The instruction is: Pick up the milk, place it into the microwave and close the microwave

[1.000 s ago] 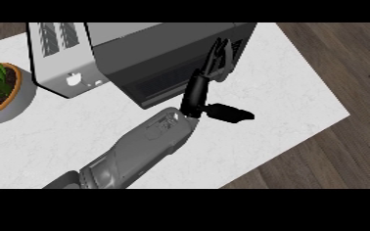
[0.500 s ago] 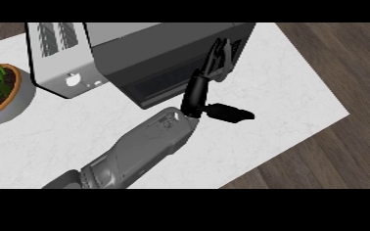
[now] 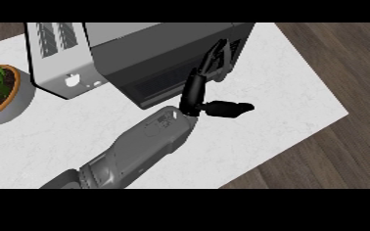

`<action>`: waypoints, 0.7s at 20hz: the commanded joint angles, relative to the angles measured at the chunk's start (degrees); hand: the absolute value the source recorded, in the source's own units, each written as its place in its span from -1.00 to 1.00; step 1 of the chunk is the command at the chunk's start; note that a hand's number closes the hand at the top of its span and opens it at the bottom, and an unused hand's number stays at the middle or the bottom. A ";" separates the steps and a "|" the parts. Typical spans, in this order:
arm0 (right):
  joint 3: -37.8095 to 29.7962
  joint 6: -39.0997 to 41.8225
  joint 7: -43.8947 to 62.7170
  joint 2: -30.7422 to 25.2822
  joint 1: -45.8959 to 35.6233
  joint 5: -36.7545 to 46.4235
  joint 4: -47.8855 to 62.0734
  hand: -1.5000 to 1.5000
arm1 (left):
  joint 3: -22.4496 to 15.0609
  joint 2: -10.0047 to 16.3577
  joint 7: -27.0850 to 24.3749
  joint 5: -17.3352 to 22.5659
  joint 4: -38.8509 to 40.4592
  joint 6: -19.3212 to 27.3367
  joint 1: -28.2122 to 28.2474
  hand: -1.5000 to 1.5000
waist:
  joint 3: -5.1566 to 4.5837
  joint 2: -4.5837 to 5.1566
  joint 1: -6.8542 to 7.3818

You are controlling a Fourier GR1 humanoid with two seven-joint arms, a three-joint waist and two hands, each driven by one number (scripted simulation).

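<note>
Your left hand (image 3: 196,89): fingers straight, close together, tips on the front door of the dark grey boxy microwave (image 3: 159,49) at its right end; thumb splayed right. Milk out of sight, probably inside, beyond the fingertips.

1. The microwave (image 3: 162,49) is a dark grey box with a lighter grey top, standing upright at the back of the white counter (image 3: 289,98).
2. Its dark front faces the counter's near edge at a slant, and its door looks shut, flush with the body.
</note>
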 commanded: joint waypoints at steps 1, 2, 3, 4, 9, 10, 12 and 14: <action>0.25 0.27 0.72 -0.62 -0.28 -0.56 -0.44 -1.00 | 0.10 -0.82 5.14 2.14 4.77 -2.42 -3.14 1.00 | 0.19 0.70 -0.57; 0.41 0.26 0.82 -0.51 -0.62 -0.99 -0.39 -1.00 | -0.95 -0.81 5.55 1.56 5.91 -3.04 -3.51 1.00 | 0.29 0.69 0.08; 0.09 0.05 1.07 -0.84 -0.41 -1.22 -0.54 -1.00 | -1.15 -0.80 5.52 0.57 7.86 -1.58 -4.13 1.00 | 0.40 0.45 0.05; -0.28 0.24 1.10 -1.05 0.14 -1.47 -0.01 -1.00 | -1.79 0.47 6.04 -0.65 9.81 -0.48 -4.93 -1.00 | 0.67 0.14 0.46; -0.51 -0.19 1.36 -1.25 0.12 -1.70 -0.53 -1.00 | -2.96 4.12 7.36 -3.14 13.56 5.22 -5.82 -1.00 | 0.94 -0.62 2.48; -0.60 -0.47 1.54 -1.35 0.02 -1.86 -0.62 -1.00 | -2.98 4.70 8.32 -2.92 13.89 4.69 -6.27 -1.00 | 0.89 -0.67 3.11; -1.23 -0.48 1.47 -1.57 0.61 -2.12 -0.50 -1.00 | -3.45 3.80 8.66 -3.08 14.47 5.51 -6.36 -1.00 | 0.93 -0.62 2.65; -1.50 -1.02 1.78 -1.99 0.17 -2.11 -0.98 -1.00 | -3.75 3.65 9.52 -3.09 14.82 5.38 -7.23 -1.00 | 0.79 -0.77 3.42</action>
